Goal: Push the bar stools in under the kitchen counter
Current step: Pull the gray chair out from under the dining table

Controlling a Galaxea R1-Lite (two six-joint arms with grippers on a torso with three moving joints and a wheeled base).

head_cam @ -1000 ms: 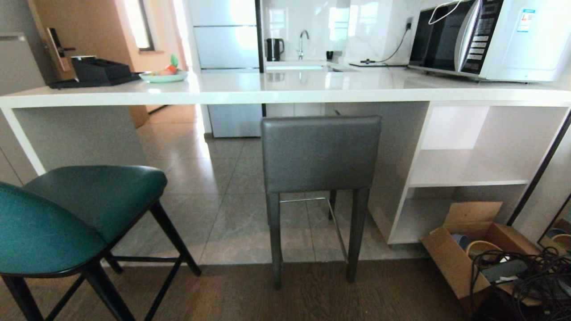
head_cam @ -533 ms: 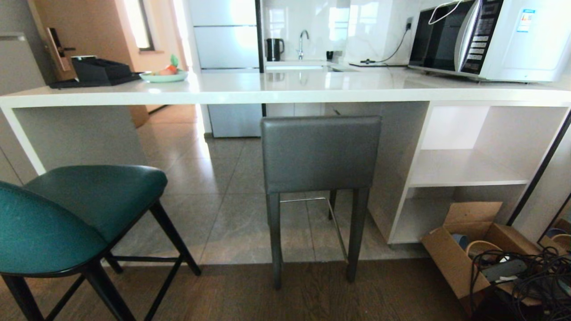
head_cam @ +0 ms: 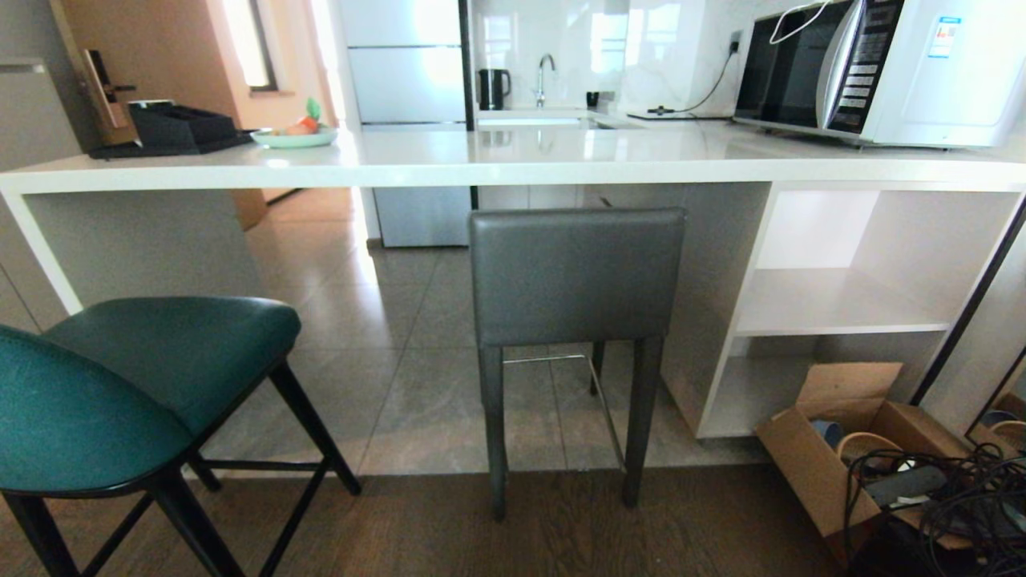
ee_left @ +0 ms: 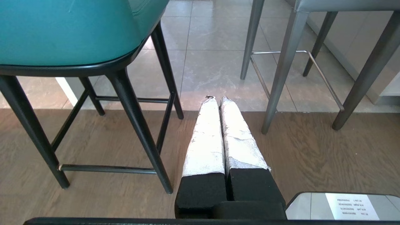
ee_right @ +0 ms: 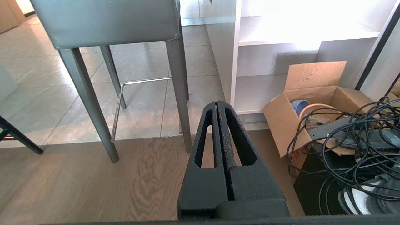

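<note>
Label (ee_left: 353, 206) beside closed left claw (ee_left: 217, 99), print mirrored, unreadable.

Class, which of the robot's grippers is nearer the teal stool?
Left. The left gripper hangs low beside the teal stool; the right gripper is on the near side of the grey stool, by the cardboard box.

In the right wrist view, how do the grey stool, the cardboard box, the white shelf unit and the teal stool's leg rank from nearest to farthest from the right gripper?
From the right gripper, shut and low over the wood floor:
1. Grey stool: its near leg stands just beside the tips.
2. Cardboard box: off to one side, on the floor.
3. White shelf unit: farther back, behind the box.
4. Teal stool's leg: at the opposite edge, farthest.
</note>
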